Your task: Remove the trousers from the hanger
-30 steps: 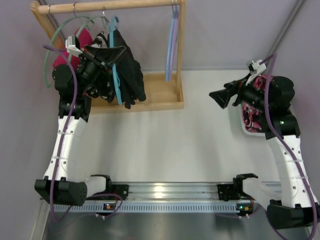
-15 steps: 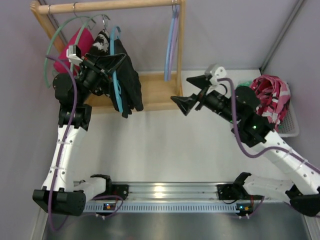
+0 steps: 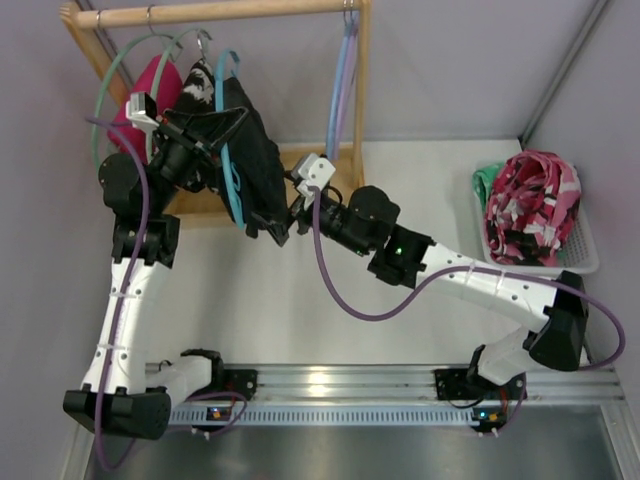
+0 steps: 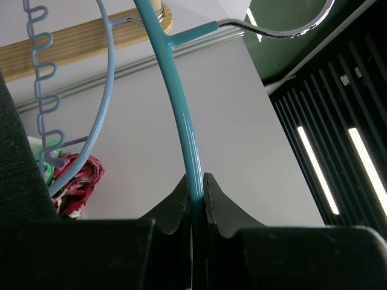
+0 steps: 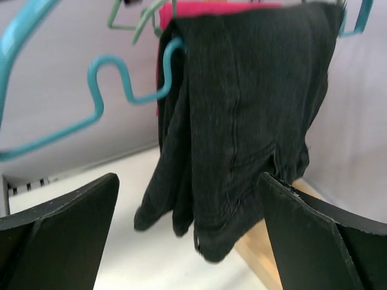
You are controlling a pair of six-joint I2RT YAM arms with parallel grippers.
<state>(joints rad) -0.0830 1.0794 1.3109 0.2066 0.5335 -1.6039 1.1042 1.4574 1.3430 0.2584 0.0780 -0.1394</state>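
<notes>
**Q:** Left gripper [image 4: 195, 186]: what is its state?
**A:** It is pressed together on one arm of the thin teal-blue plastic hanger [image 4: 180, 109]. The pinch sits below the point where the chrome metal hook [image 4: 275, 29] joins the hanger.

**Q:** And the right gripper [image 5: 187, 181]?
**A:** It is spread wide and holds nothing. The plain black fabric trousers [image 5: 242, 109] appear framed between its two fingers. From above, its tips lie just beside the garment's lower edge, but contact cannot be told.

**Q:** Where are the trousers?
**A:** They are draped over the hanger, and their bunched ends dangle over the rack's wooden base [image 3: 310, 185]. The hook is up by the light wooden rail [image 3: 220, 12], but whether it rests on the rail cannot be told.

**Q:** What surrounds them?
**A:** To the left along the rail are a black-and-white patterned garment [image 3: 200, 85], a magenta garment [image 3: 150, 85] and mint-green hangers [image 3: 110, 90]. Pale lilac-blue hangers [image 3: 343, 70] hang at the rail's right end. Well apart, at the right edge of the white table [image 3: 400, 330], a white basket [image 3: 585, 250] holds red-and-pink patterned cloth [image 3: 530, 200].
</notes>
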